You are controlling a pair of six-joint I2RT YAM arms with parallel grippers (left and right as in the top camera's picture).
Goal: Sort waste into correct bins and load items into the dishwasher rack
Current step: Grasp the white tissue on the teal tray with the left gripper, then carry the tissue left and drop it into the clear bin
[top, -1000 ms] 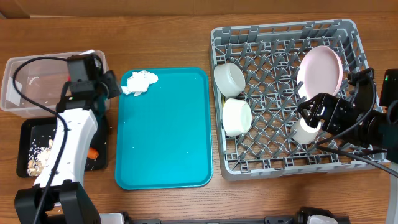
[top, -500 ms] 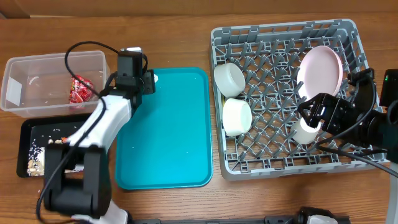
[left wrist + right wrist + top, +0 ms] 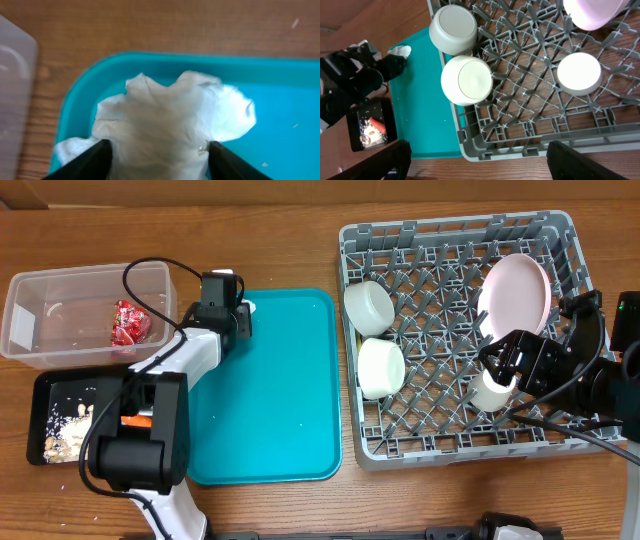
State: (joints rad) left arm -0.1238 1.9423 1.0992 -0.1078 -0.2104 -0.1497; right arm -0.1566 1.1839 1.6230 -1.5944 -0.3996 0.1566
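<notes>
My left gripper [image 3: 224,308] hangs over the far left corner of the teal tray [image 3: 270,400]. It is open, and its fingers [image 3: 87,162] stand on either side of the crumpled white napkin [image 3: 170,115], which lies on the tray. The foil wrapper [image 3: 130,323] lies in the clear tub [image 3: 40,305]. Food scraps [image 3: 62,435] and a carrot piece [image 3: 131,421] are in the black tray [image 3: 50,385]. The grey rack [image 3: 400,442] holds two bowls [image 3: 453,29] [image 3: 467,80], a pink plate [image 3: 515,292] and a cup [image 3: 578,73]. My right gripper [image 3: 495,165] is open and empty above the rack.
The clear tub and the black tray sit one behind the other left of the teal tray. The left arm's cable [image 3: 150,272] loops over the tub. The right arm [image 3: 590,380] reaches in over the rack's right side. Bare wooden table [image 3: 270,240] lies beyond the tray.
The left arm swung from above the clear tub to the tray's far left corner and now covers the napkin. The foil wrapper shows in the tub. The right arm has not moved.
</notes>
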